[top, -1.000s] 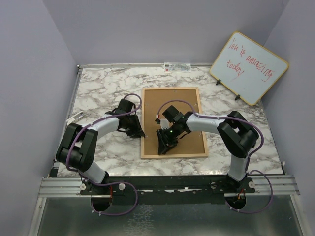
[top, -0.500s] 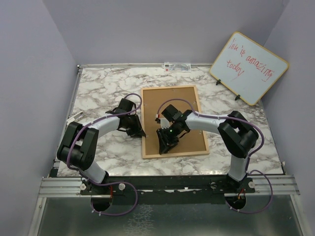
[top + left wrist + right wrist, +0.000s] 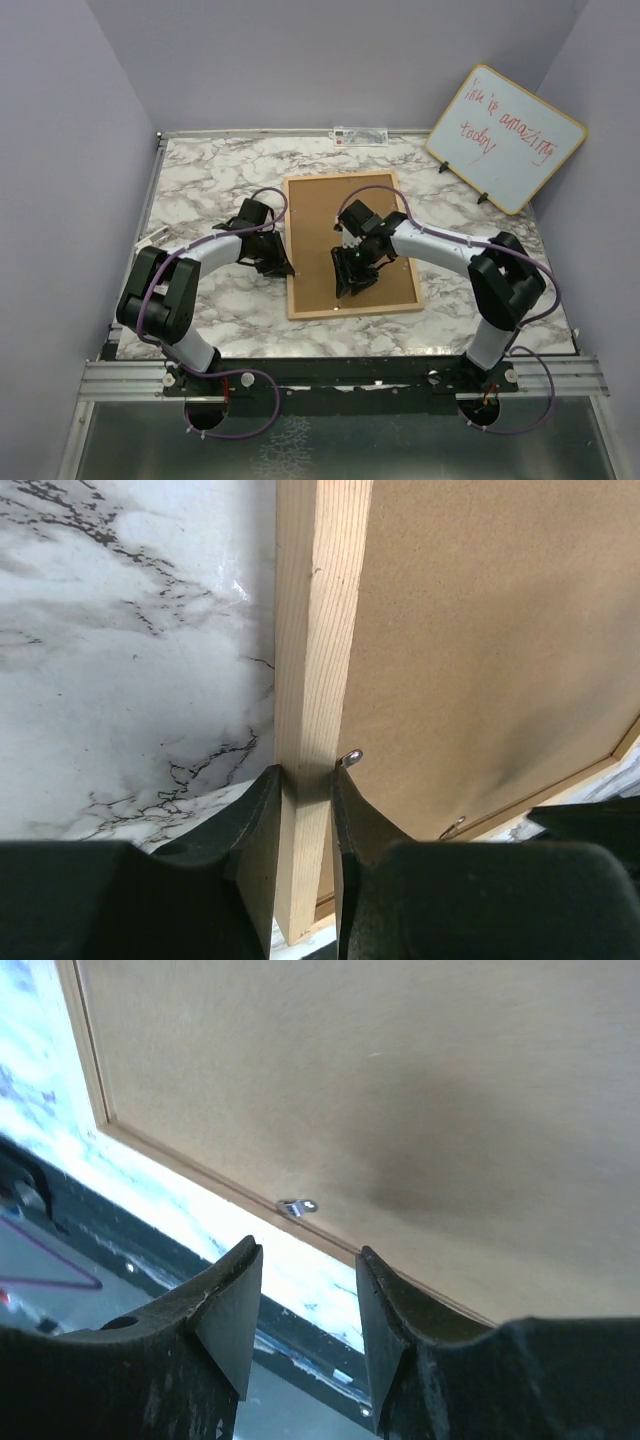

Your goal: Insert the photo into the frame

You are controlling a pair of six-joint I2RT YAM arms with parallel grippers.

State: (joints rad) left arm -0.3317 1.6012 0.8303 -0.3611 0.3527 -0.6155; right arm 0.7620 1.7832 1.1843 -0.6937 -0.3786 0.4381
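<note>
The left fingers (image 3: 262, 815) clamp the face-down frame's (image 3: 312, 630) rail while the right fingers (image 3: 228, 1305), parted and empty, hover over the backing board (image 3: 400, 1080), with a metal tab (image 3: 297, 1206) just ahead that they have just worked on and are leaving; the photo is out of sight.

You had one readable text in view: red handwriting on the wood-edged whiteboard (image 3: 507, 137), which stood propped at the far right of the bench (image 3: 200, 180). It read roughly "ish is amazing today", set on two slanted lines. A small white label strip (image 3: 359, 134) lay at the bench's far edge with a red mark on it, its print too small for you to read.
</note>
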